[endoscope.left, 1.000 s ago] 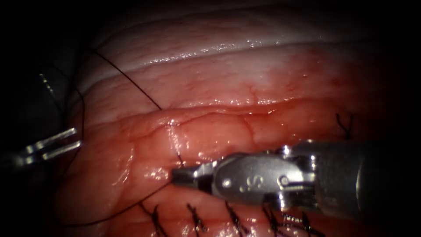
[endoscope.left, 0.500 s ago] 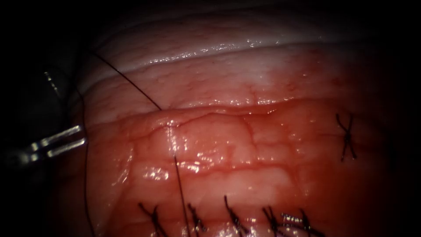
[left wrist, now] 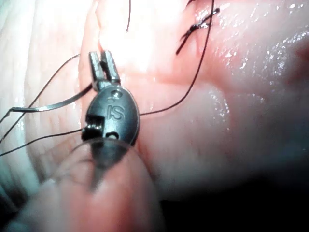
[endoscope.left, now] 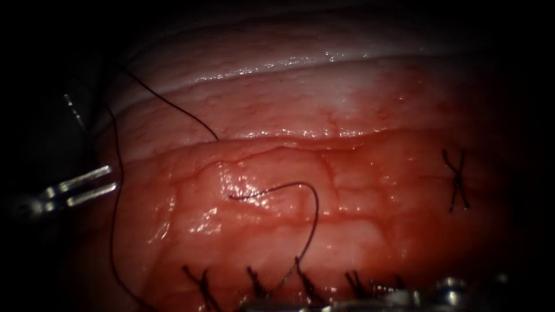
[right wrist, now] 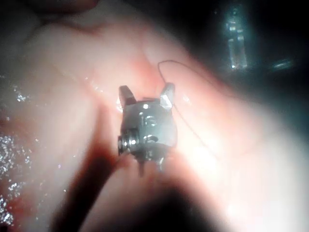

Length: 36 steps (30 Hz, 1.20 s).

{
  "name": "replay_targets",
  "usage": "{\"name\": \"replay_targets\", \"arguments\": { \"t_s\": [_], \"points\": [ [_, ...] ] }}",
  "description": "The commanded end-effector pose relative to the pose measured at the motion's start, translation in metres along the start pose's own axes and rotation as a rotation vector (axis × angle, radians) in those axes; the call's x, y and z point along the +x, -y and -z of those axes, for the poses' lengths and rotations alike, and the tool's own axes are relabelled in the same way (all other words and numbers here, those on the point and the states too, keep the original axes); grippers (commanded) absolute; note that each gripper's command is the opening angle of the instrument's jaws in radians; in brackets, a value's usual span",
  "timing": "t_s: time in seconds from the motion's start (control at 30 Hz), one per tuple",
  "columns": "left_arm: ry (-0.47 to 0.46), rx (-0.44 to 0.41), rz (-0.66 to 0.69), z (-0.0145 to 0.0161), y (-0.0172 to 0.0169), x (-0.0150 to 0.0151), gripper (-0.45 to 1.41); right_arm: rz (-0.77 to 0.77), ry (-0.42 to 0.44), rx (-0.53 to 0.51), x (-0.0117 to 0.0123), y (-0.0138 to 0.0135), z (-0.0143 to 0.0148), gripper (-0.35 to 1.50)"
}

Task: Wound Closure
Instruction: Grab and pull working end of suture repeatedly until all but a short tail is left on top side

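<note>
Along the near edge of the tissue (endoscope.left: 347,104), the right arm's tool lies low, its metal just in front of a row of dark stitches (endoscope.left: 306,283). In the right wrist view the right claw (right wrist: 147,93) stands wide apart with nothing between its jaws, hanging over wet pink tissue with a thin strand of thread curling just beyond it.

Just behind the stitch row, a loose length of thread (endoscope.left: 315,214) rises from between two stitches. It arches over the middle of the tissue and drops to the point on the glistening surface where it goes into the tissue, held by neither tool. Red fluid (endoscope.left: 404,231) tints this middle band, deepest toward the endoscope view's right edge. A single crossed stitch (endoscope.left: 457,179) sits there, well apart from the row.

At the tissue's left edge in the endoscope view, the left claw (endoscope.left: 87,185) shows two parallel jaws a narrow slit apart, with nothing visible between the tips. A long strand runs down this edge just beside it.

In the left wrist view the needle (left wrist: 48,105) is a thin silver curve lying off the tissue. One end reaches the root of the left claw, but I cannot tell whether it is pinched there. It is not in the tissue.

Farthest back, another strand crosses the pale far ridge from the far left corner and ends at a fold running across the tissue.
</note>
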Motion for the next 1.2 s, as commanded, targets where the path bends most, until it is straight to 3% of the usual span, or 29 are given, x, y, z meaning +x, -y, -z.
{"name": "replay_targets", "arguments": {
  "t_s": [0.03,0.27,0.3,0.47,0.57,0.73,0.83,1.0,1.2],
  "points": [
    [0.001,-0.002,-0.001,-0.0006,-0.0002,-0.0005,-0.45,0.006,0.013,-0.014,-0.002,-0.0016,-0.0014,1.41],
    [-0.003,-0.009,0.0,-0.0002,0.0001,-0.0006,-0.45,0.007,-0.001,-0.022,-0.0054,-0.0035,-0.0016,1.45],
    [0.019,0.004,0.001,0.0006,0.0009,-0.0009,-0.45,-0.022,-0.052,-0.059,-0.0053,-0.0031,-0.0001,1.45],
    [0.067,0.033,-0.009,0.0027,0.003,-0.0011,-0.45,-0.065,-0.104,-0.076,-0.0049,-0.0023,0.0025,1.45],
    [0.085,0.103,-0.033,0.0062,0.0067,-0.0013,-0.45,-0.109,-0.165,-0.077,-0.0038,-0.001,0.0059,1.45],
    [0.108,0.156,-0.054,0.0081,0.0093,-0.0015,-0.45,-0.124,-0.198,-0.071,-0.0033,-0.0005,0.0082,1.38],
    [0.126,0.192,-0.081,0.009,0.0109,-0.0017,-0.45,-0.135,-0.193,-0.067,-0.0038,-0.0017,0.0093,1.31],
    [0.141,0.214,-0.101,0.009,0.0116,-0.0016,-0.45,-0.149,-0.169,-0.092,-0.0058,-0.0035,0.0079,1.28],
    [0.154,0.234,-0.116,0.0077,0.0114,-0.002,-0.45,-0.156,-0.14,-0.126,-0.0103,-0.0067,0.0019,1.38]
  ]
}}
